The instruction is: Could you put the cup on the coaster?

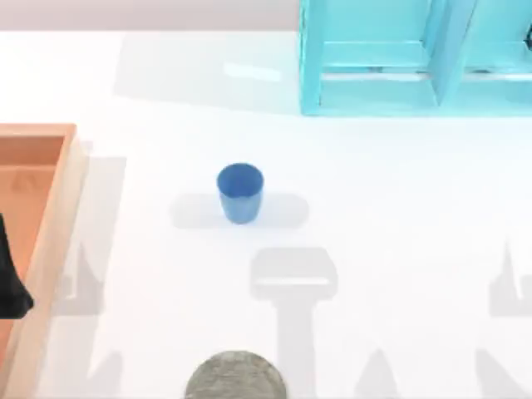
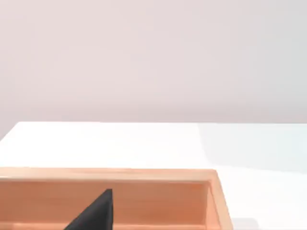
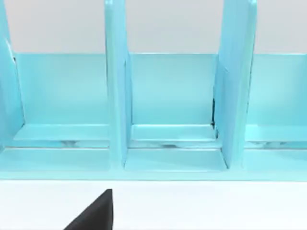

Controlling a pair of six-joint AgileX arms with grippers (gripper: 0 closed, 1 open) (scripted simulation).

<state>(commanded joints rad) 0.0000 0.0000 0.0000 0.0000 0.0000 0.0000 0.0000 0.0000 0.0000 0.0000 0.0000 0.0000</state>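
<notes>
The blue cup stands upright near the middle of the white table, with nothing touching it. The grey speckled coaster lies flat at the table's front edge, straight in front of the cup and cut off by the picture's edge. My left gripper is a dark shape at the far left, over the wooden tray, well away from the cup. In the left wrist view a dark part of that gripper hangs above the tray. A dark part of my right gripper faces the teal shelf.
An orange wooden tray runs along the table's left side. A teal shelf unit with upright dividers stands at the back right. Open white tabletop lies between cup and coaster.
</notes>
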